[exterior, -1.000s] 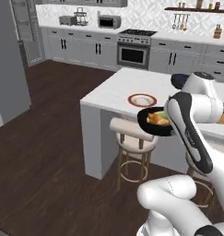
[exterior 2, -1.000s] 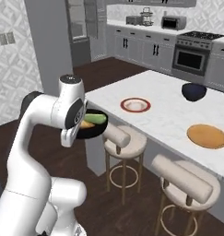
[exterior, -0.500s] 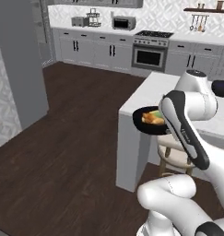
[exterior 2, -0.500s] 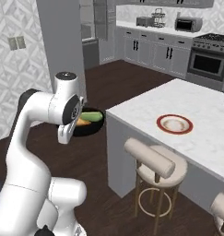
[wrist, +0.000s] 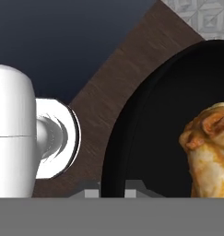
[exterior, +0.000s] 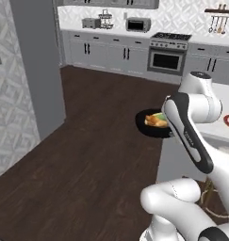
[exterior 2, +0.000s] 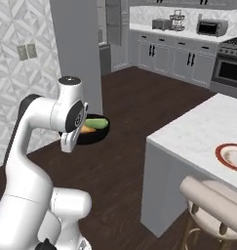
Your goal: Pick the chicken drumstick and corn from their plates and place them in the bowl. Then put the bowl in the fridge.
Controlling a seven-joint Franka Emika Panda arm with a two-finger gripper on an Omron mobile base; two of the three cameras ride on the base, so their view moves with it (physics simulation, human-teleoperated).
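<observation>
1. At the bottom of the hand view, the gripper [wrist: 111,191] shows its two small finger tips on either side of the near rim of the bowl [wrist: 132,152], closed on that rim.
2. Inside the bowl, seen from the hand, the chicken drumstick [wrist: 210,147] lies as a golden-brown lump toward the right edge.
3. From the left base view the bowl [exterior: 151,127] hangs in the air off the arm's wrist, over dark wood floor [exterior: 87,160], with the chicken drumstick [exterior: 153,122] on its near side and the corn [exterior: 159,116] just behind it, touching or nearly so.
4. From the right base view the bowl [exterior 2: 93,133] sticks out from behind the arm's upper joint; the corn [exterior 2: 96,123] lies across the top, with an orange sliver of the chicken drumstick [exterior 2: 87,130] below it.
5. Beyond the bowl in the right base view stands a tall grey panel [exterior 2: 76,49]; I cannot tell whether it is the fridge.
6. To the right, the white island counter [exterior 2: 198,136] carries the red-rimmed plate [exterior 2: 231,156] at the picture's edge, well apart from the bowl, and a cushioned stool [exterior 2: 212,200] stands in front of it.
7. Along the back wall run grey cabinets [exterior: 111,52] with an oven [exterior: 165,59] among them.
</observation>
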